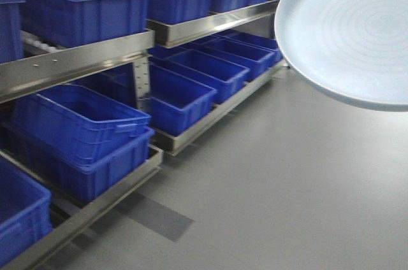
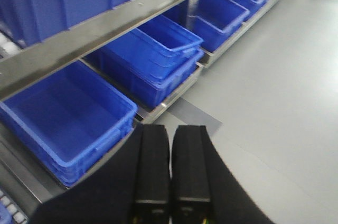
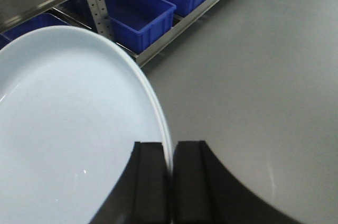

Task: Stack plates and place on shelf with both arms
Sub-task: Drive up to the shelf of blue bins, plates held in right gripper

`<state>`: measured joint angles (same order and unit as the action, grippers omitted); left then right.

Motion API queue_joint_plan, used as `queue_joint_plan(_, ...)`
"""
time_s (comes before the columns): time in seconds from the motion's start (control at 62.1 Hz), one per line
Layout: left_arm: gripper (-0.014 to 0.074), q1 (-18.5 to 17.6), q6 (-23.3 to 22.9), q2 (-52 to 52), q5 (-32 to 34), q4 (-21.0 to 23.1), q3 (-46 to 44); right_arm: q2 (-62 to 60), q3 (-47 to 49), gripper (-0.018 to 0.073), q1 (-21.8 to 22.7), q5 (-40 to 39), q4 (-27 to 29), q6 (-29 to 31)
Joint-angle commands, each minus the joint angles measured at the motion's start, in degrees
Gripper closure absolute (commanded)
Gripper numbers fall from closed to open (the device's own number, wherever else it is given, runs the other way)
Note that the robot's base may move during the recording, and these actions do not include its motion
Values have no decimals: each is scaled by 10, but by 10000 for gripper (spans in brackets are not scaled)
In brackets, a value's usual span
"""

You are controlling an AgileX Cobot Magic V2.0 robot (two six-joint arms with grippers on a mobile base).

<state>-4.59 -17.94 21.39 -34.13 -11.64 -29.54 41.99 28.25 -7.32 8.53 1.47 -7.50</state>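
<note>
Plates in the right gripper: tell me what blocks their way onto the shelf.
The plates, pinched at the rim by the right gripper, hang over open floor. Blue bins fill the visible shelf levels; no free spot shows.

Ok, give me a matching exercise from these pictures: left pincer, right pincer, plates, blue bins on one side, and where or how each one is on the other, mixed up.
Column one:
1. left pincer
2. right pincer
3. plates
4. blue bins

Column two:
A. sitting on the metal shelving
B. shut with nothing between its fingers
C. held up above the grey floor
D. clamped on a plate rim

Pairs: 1-B, 2-D, 3-C, 4-A
</note>
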Motion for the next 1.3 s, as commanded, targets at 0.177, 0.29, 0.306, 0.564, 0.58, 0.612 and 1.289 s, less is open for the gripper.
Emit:
queue_joint_plan(0.177,508,-3,-1,3,48,-4,-16,-5,19,511,3,-55,-1,1)
queue_joint_plan(0.29,508,-3,-1,3,48,-4,-16,-5,19,511,3,-55,-1,1)
queue_joint_plan(0.306,508,-3,-1,3,48,-4,-16,-5,19,511,3,-55,-1,1)
queue_joint_plan(0.564,508,-3,-1,3,49,-4,-16,-5,19,511,3,-55,-1,1)
queue_joint_plan(0.58,508,-3,-1,3,49,-4,-16,-5,19,511,3,-55,-1,1)
queue_joint_plan(0.612,508,-3,-1,3,49,-4,-16,-5,19,511,3,-55,-1,1)
queue_joint_plan(1.289,508,-3,-1,3,49,-4,-16,-5,19,511,2,-55,-1,1)
